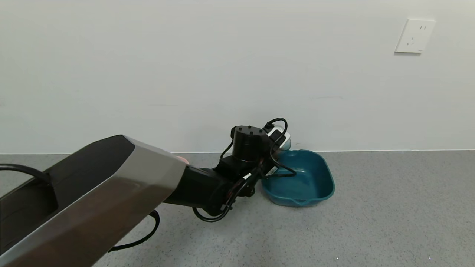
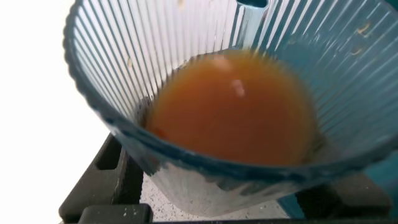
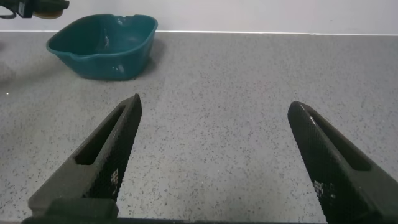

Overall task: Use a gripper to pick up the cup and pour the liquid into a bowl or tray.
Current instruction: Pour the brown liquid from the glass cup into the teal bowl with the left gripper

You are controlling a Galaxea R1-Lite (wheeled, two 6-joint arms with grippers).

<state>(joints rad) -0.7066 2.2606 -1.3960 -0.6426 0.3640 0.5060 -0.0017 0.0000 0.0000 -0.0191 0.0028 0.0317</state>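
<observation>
Head view, surface: grey speckled floor, white wall.
Cup: ribbed, translucent; my left gripper clenches it.
Right gripper: spread apart.

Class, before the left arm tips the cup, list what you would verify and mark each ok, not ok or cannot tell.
1. Left gripper holds the cup: ok.
2. Liquid in the cup, reddish-brown: ok.
3. Cup at the far rim of the teal dish: ok.
4. Cup mouth fully over the dish: cannot tell.
5. Dish flat on the grey floor: ok.
6. Right gripper open, low and apart from the dish: ok.
</observation>
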